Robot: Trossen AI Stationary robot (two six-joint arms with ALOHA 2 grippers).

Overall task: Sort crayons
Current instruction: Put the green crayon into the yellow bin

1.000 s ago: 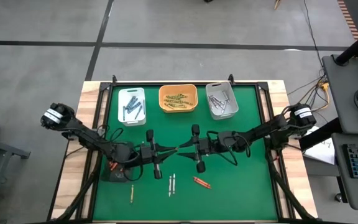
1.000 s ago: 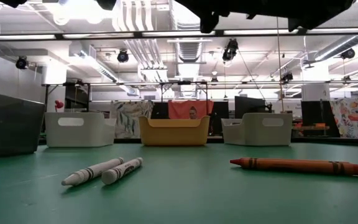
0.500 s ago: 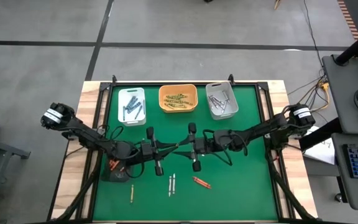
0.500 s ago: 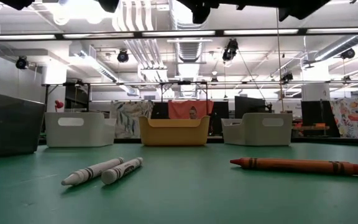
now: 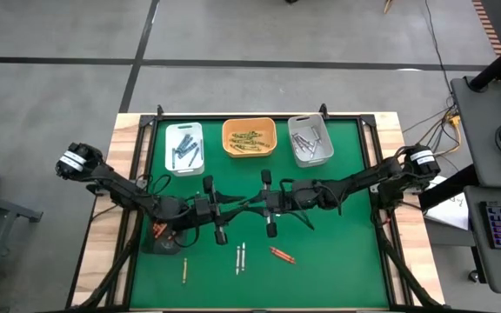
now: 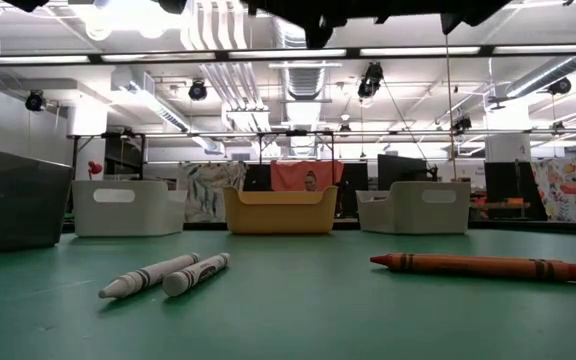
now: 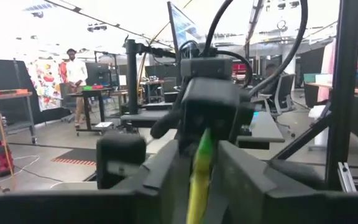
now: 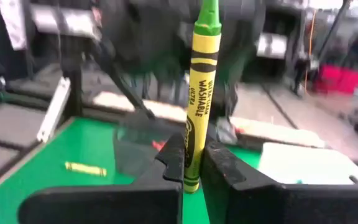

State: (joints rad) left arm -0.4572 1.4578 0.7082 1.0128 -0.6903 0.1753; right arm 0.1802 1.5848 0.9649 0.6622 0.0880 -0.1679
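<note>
Green felt covers the tabletop (image 5: 337,252) in the high view, and we see both arms meeting over its middle. The left claw (image 5: 233,209) and right claw (image 5: 252,207) sit tip to tip there, too small for us to read the fingers. At the far edge stand three trays in a row: a white tray (image 5: 183,147) with dark crayons, an orange tray (image 5: 249,137) with yellow-olive ones, and a grey tray (image 5: 310,140) with pale ones. Loose on the felt near the front edge are a pair of white crayons (image 5: 240,258) lying side by side, two red-orange crayons (image 5: 282,255) just beside them, and an olive crayon (image 5: 183,270) off toward the left arm's side.

Low view: we get the two white crayons and the two red-orange crayons lying flat up close, with the three trays lined up behind them. Dark bits of the arms hang at the top edge.

Left wrist view: the left claw's fingers (image 7: 247,180) stand a bit apart on either side of a yellow-green crayon (image 7: 199,171), with the right claw's body straight ahead. We can't tell if those fingers actually touch it.

Right wrist view: the right claw is clamped on the yellow-green crayon, which stands upright between the fingers, green tip up. Another yellow crayon (image 8: 86,168) lies on the felt beyond.
</note>
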